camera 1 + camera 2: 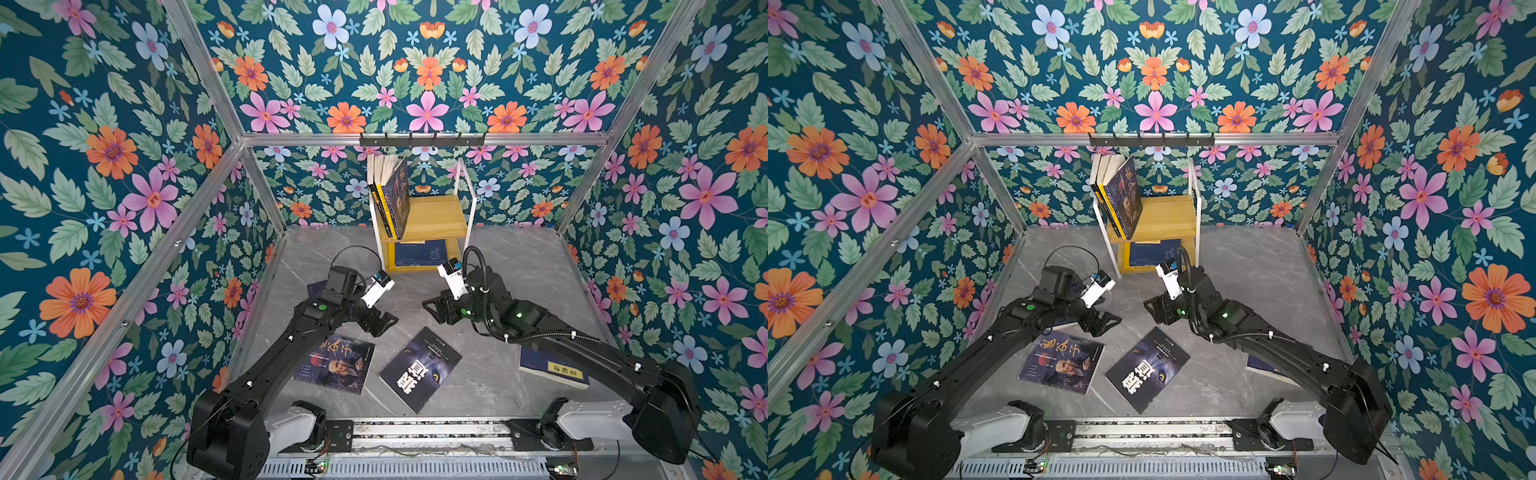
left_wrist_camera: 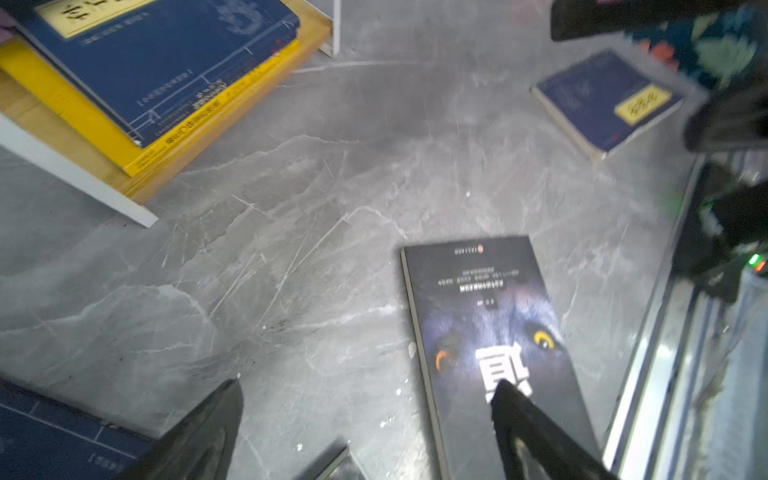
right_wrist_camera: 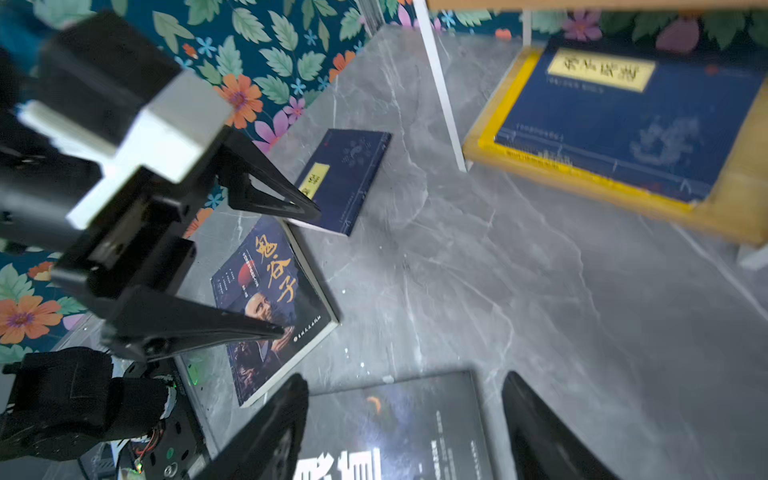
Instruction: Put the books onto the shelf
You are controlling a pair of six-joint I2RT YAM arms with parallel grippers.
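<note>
Books [image 1: 419, 368] litter grey marble tabletop [image 1: 536, 266] (floral walls [image 1: 62, 232]).

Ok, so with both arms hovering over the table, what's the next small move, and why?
Probably lower the right gripper onto the black book: it lies flat on the table just below those open, empty jaws, as the right wrist view shows. The left gripper is open and empty too, and the shelf has room beside its standing books.

Grey marble-look tabletop [image 2: 332, 208]: smooth, faint sheen, fine scratches. Two-tier shelf [image 1: 440, 216]: matt light wood boards, thin white painted metal frame. Black wolf-eye paperback [image 2: 490, 316]: glossy paper cover, glare spot. Silver aluminium enclosure rails [image 1: 291, 139]: brushed metal.
</note>
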